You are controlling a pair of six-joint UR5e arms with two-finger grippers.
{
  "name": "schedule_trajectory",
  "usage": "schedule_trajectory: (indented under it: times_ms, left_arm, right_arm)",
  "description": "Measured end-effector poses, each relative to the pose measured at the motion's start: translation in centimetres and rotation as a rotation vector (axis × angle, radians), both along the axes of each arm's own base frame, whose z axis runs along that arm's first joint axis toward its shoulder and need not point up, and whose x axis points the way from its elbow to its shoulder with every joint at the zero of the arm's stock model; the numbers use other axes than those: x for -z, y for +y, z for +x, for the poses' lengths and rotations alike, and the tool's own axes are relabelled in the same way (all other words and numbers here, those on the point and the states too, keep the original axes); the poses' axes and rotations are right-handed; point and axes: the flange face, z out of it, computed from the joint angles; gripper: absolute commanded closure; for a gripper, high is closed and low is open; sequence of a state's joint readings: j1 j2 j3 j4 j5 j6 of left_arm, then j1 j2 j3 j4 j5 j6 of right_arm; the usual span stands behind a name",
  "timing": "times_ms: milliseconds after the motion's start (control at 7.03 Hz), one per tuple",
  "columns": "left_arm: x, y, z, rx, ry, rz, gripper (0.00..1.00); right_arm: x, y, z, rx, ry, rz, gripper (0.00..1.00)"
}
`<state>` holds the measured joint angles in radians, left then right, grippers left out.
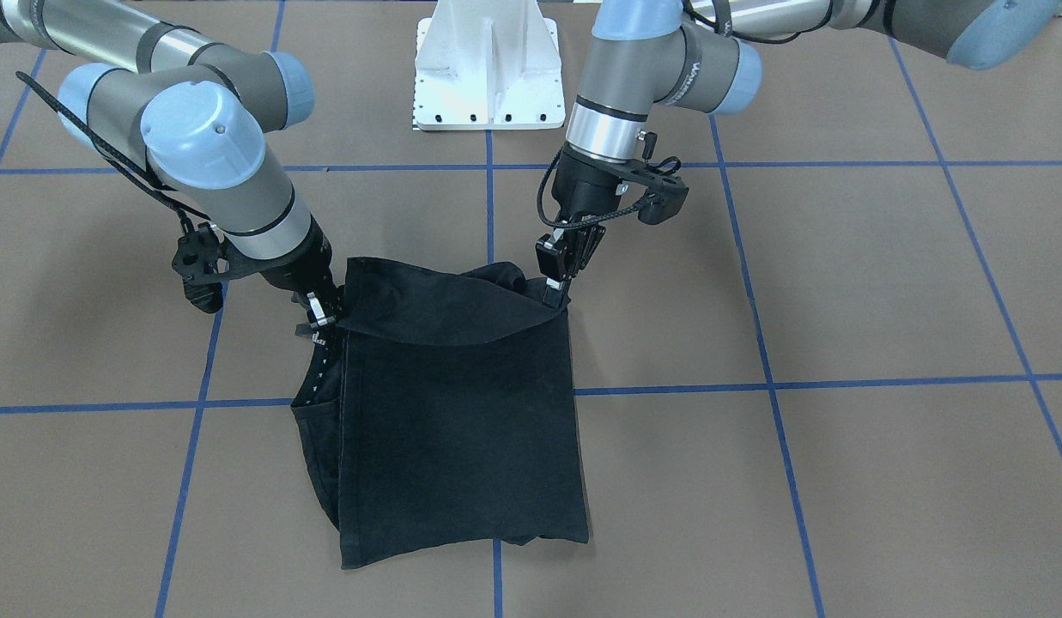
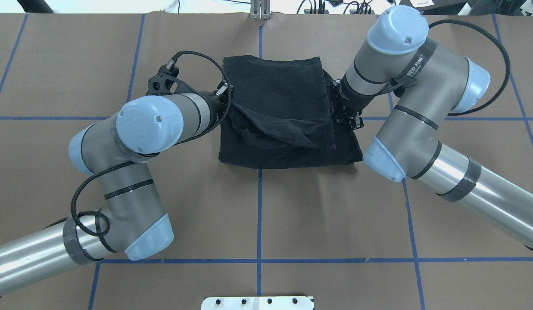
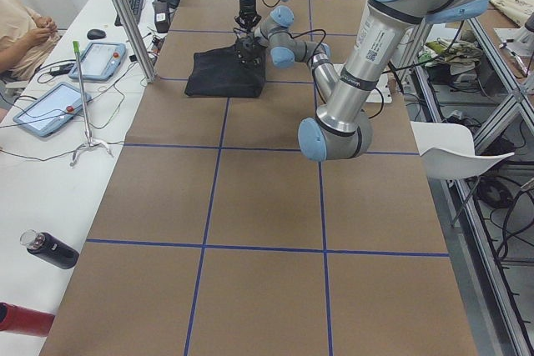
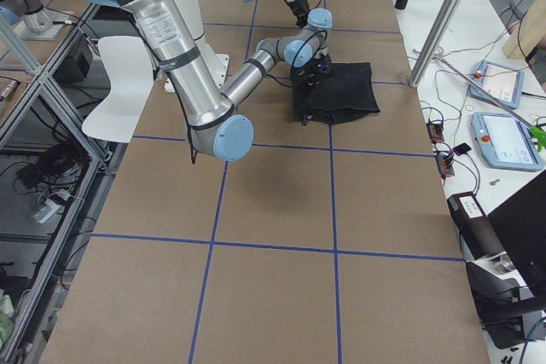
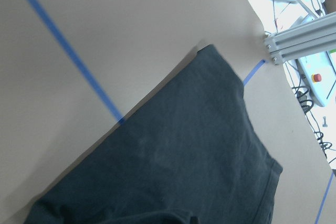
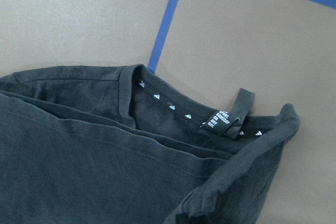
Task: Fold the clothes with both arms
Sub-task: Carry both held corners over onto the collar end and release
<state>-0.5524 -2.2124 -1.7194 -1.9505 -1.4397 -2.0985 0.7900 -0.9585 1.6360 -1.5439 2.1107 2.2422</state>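
We judge the shirt (image 1: 462,429) half folded: left end effector (image 1: 555,290) and right end effector (image 1: 322,319) pinch it, the fold between them not yet laid.

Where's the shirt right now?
Overhead view: the shirt lies across the centre blue tape line in the table's far half, between the left arm and right arm.

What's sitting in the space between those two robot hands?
Only the black T-shirt: a raised fold of it runs from the right hand to the left hand, above the brown table. The front-facing view shows this best.
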Motion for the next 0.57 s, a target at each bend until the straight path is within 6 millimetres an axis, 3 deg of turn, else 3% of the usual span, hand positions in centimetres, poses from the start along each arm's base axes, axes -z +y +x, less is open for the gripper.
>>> schedule_trajectory:
  times_ms: [427, 569]
  left_arm:
    - [-2.1, -8.3, 2.0, 0.031, -0.086, 0.033, 1.0]
    - [-3.0, -11.2, 3.0, 0.039, -0.109, 0.052, 0.91]
  right_arm:
    - [-2.8, -8.5, -2.1, 0.026, 0.004, 0.039, 1.0]
    - [-3.6, -10.7, -2.6, 0.05, 0.019, 0.058, 1.0]
